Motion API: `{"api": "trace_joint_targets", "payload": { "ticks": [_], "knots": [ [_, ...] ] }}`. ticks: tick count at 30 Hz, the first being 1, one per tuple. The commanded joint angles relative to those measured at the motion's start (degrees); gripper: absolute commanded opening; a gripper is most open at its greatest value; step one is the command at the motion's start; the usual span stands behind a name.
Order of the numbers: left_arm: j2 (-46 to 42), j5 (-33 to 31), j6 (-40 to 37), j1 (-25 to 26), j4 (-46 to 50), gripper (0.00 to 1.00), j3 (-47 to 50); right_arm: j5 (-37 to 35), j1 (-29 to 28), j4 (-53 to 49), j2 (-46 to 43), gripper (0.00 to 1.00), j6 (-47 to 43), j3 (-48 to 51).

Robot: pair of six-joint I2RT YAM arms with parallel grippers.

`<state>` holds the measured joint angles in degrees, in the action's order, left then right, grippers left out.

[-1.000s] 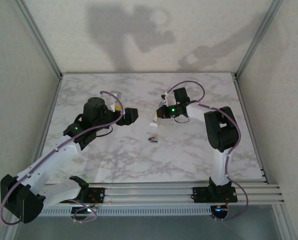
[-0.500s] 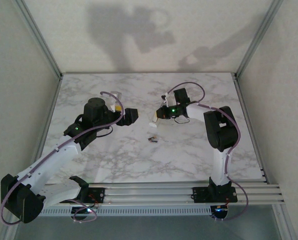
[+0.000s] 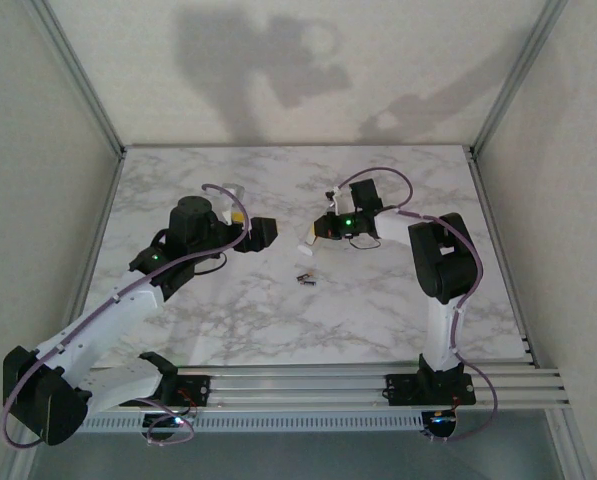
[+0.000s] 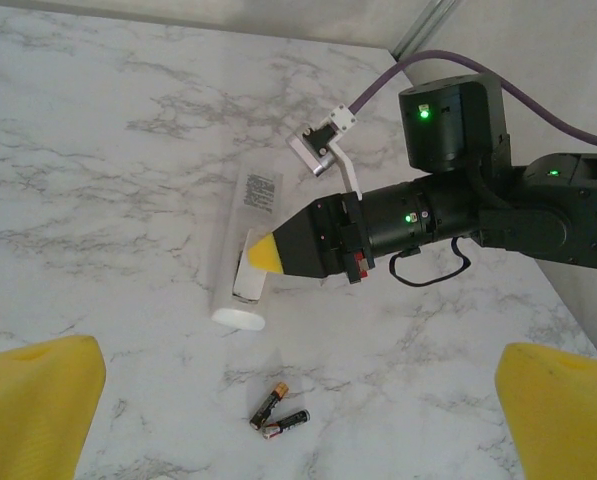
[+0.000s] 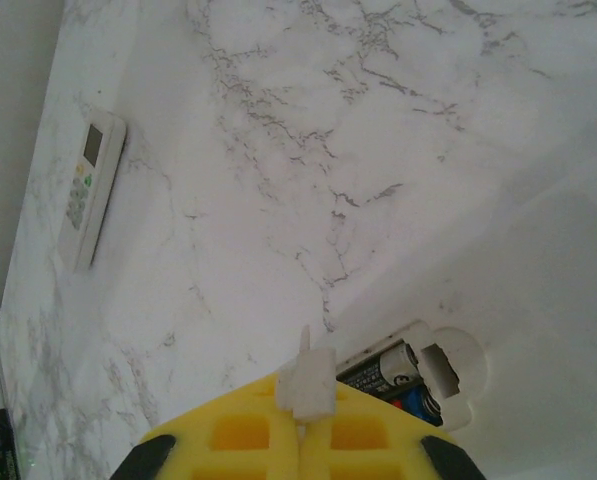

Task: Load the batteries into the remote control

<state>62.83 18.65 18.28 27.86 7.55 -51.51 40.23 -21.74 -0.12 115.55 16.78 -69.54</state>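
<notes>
Plainly, the right fingers are clenched on what looks like a small white tab, the remote just beneath their tips. The left fingers gape, the batteries loose on the surface ahead, between them; a careless nudge could roll those cells away

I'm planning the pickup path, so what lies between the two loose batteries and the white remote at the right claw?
Nothing: in the left wrist view, the stretch from the batteries to the remote by the right claw is bare marble table.
</notes>
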Motion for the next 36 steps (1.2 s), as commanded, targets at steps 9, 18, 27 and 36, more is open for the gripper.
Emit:
{"api": "trace_joint_targets", "payload": {
  "ticks": [9, 18, 27, 36],
  "knots": [
    [0.2, 0.1, 0.5, -0.6, -2.1, 1.00, 0.7, -0.6, -0.2, 1.9, -2.9, 0.00, 2.4, 2.3],
    [0.5, 0.2, 0.6, -0.6, -2.6, 0.99, 0.6, -1.1, -0.1, 5.5, -4.7, 0.00, 5.4, 4.5],
    [0.9, 0.2, 0.3, -0.6, -2.4, 0.99, 0.4, -1.5, -0.2, 9.7, -2.6, 0.00, 8.0, 6.9],
    [0.9, 0.1, 0.3, -0.6, -2.3, 1.00, 0.6, -0.7, -0.1, 12.1, -1.7, 0.00, 9.8, 7.3]
  ]
}}
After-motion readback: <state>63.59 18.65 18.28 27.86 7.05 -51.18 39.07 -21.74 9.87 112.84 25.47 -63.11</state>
